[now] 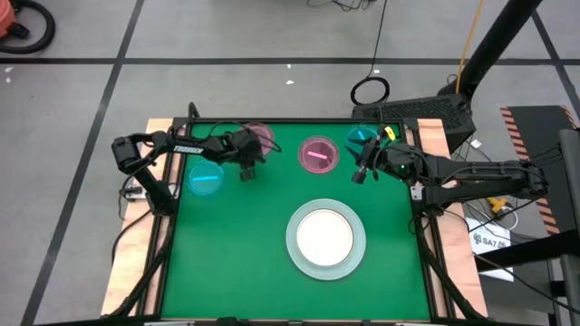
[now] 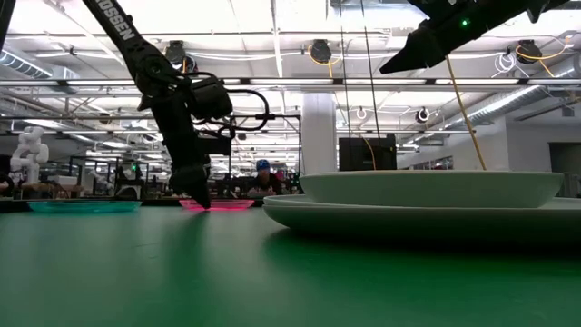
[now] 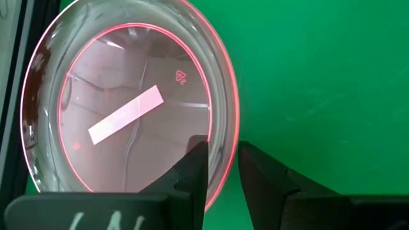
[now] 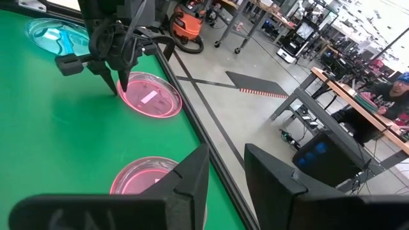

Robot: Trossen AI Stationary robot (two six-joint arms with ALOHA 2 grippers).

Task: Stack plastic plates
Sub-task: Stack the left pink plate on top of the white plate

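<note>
Pink plate (image 3: pixel 128 108) lies flat at the green table's (image 1: pixel 245 263) 11 o'clock; left gripper (image 3: pixel 220 169) straddles its rim, slightly open, holding nothing.

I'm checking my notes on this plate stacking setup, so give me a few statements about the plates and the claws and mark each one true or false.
1. A white plate sits on the large pale mint plastic plate. True.
2. The left claw has its fingers either side of the rim of a small clear pink plastic plate. True.
3. Both small clear teal plastic plates are stacked together. False: one lies at the mat's left, the other at its far right.
4. The right claw holds a pink plate. False: it holds nothing, beside the middle pink plate.
</note>
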